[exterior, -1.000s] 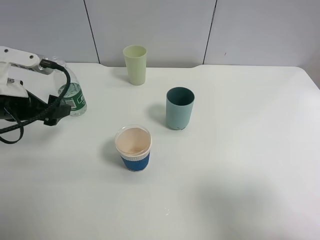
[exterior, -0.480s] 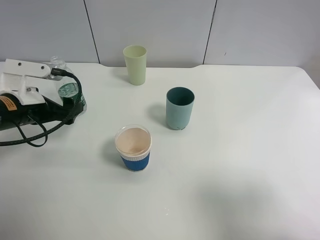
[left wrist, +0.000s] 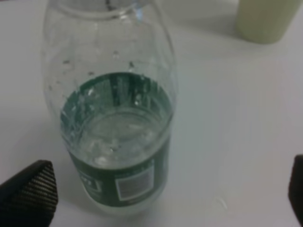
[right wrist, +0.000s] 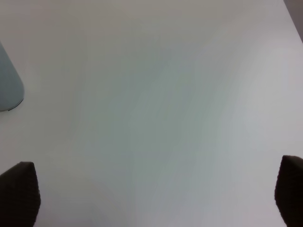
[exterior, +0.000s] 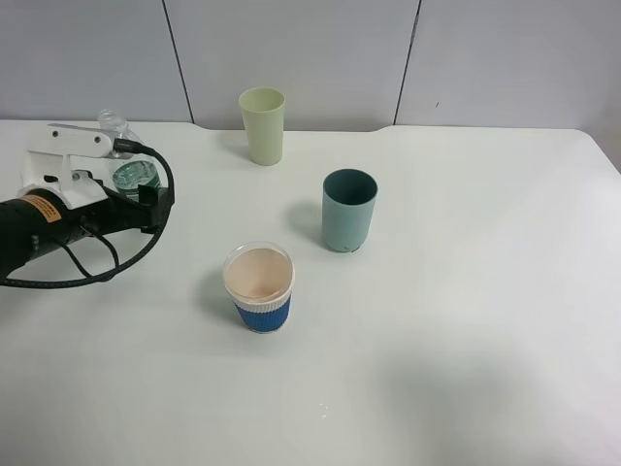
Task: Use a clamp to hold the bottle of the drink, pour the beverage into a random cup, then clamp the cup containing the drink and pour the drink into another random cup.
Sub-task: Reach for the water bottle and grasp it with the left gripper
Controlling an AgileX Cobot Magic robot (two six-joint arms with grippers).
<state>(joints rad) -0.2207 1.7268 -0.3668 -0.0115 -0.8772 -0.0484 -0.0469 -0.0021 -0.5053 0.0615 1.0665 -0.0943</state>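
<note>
A clear bottle with a green label stands at the table's left, partly hidden by my left arm. In the left wrist view the bottle is part full of clear liquid and stands just ahead of the gap between the fingertips. My left gripper is open, and its jaws stand wide apart and clear of the bottle. A light green cup, a teal cup and a blue-sleeved paper cup stand upright. My right gripper is open and empty over bare table.
The white table ends at a grey wall behind the green cup. The green cup shows beyond the bottle in the left wrist view. The teal cup's edge shows in the right wrist view.
My left arm has moved to the right and forward, up to the bottle, and now covers more of it. The cups and the bottle have not moved.
</note>
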